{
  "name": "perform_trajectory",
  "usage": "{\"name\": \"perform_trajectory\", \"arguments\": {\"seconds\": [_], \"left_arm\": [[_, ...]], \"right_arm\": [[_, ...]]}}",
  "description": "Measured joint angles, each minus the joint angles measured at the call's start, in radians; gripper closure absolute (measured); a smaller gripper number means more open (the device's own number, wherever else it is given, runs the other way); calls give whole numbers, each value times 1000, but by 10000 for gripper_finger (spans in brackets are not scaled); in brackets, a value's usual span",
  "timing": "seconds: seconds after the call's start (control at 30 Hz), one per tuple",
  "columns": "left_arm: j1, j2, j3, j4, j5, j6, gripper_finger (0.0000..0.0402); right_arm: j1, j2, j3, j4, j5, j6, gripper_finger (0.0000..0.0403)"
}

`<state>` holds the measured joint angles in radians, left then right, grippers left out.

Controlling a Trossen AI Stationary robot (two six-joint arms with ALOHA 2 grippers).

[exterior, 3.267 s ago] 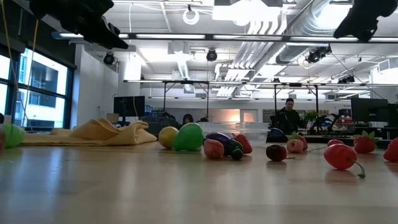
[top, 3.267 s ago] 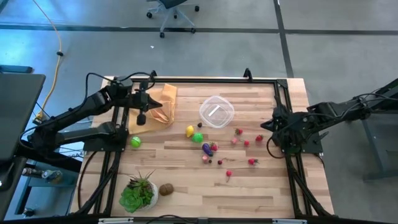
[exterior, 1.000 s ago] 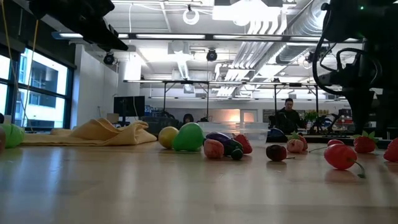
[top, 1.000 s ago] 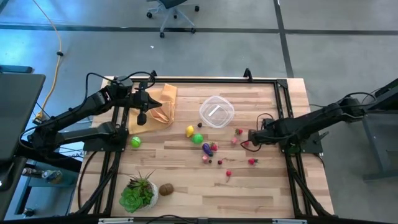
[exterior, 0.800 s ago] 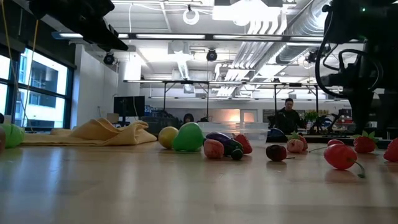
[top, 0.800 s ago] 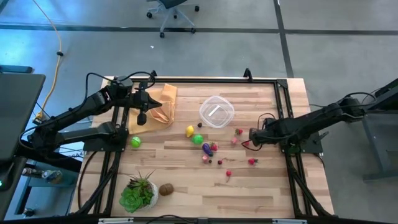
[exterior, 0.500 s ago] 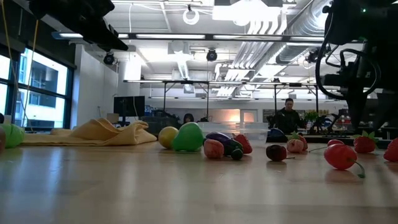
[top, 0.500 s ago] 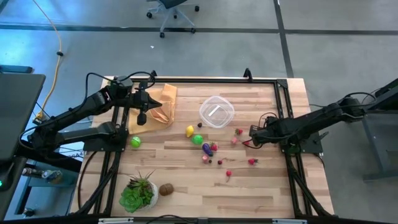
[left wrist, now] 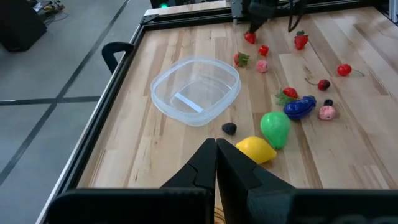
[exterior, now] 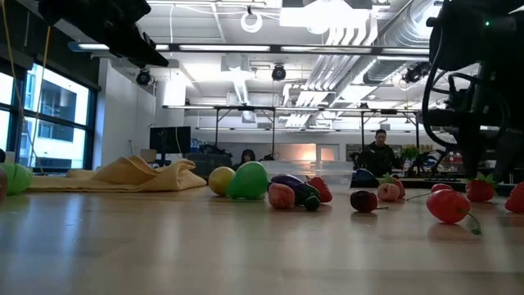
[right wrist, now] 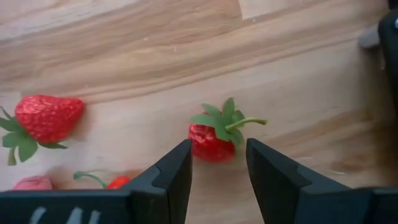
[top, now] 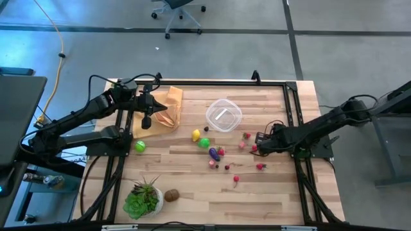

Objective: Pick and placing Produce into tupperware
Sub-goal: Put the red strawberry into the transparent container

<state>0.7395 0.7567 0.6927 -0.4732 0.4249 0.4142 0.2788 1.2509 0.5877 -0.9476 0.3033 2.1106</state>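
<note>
The produce lies scattered mid-table: a yellow lemon (top: 196,135), a green fruit (top: 204,142), a purple eggplant (top: 213,153) and several small red pieces. The clear tupperware (top: 223,115) stands behind them on its base, nothing in it. My right gripper (right wrist: 219,163) points steeply down at the table's right, open; a small red strawberry (right wrist: 214,140) with a green stalk lies on the wood just off its fingertips, apart from both. My left gripper (left wrist: 216,146) hangs shut and holds nothing above the tan cloth (top: 166,108) at the far left.
A second strawberry (right wrist: 46,118) lies close beside the right gripper. A potted green plant (top: 142,197) and a brown fruit (top: 171,195) sit at the near left, a green ball (top: 140,146) at the left. A black frame rail (top: 292,122) runs along the table's edges.
My right gripper has rolled its wrist and sunk a little toward the strawberries on the right of the table, its fingers farther apart than before. The produce and the tupperware have stayed where they were.
</note>
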Motion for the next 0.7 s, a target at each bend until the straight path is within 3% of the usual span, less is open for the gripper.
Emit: {"name": "perform_trajectory", "arguments": {"seconds": [0.53, 0.7], "left_arm": [[0, 0, 0, 0, 0, 0, 399], [0, 0, 0, 0, 0, 0, 399]], "right_arm": [[43, 87, 0, 31, 64, 112, 260], [43, 112, 0, 32, 74, 127, 227]]}}
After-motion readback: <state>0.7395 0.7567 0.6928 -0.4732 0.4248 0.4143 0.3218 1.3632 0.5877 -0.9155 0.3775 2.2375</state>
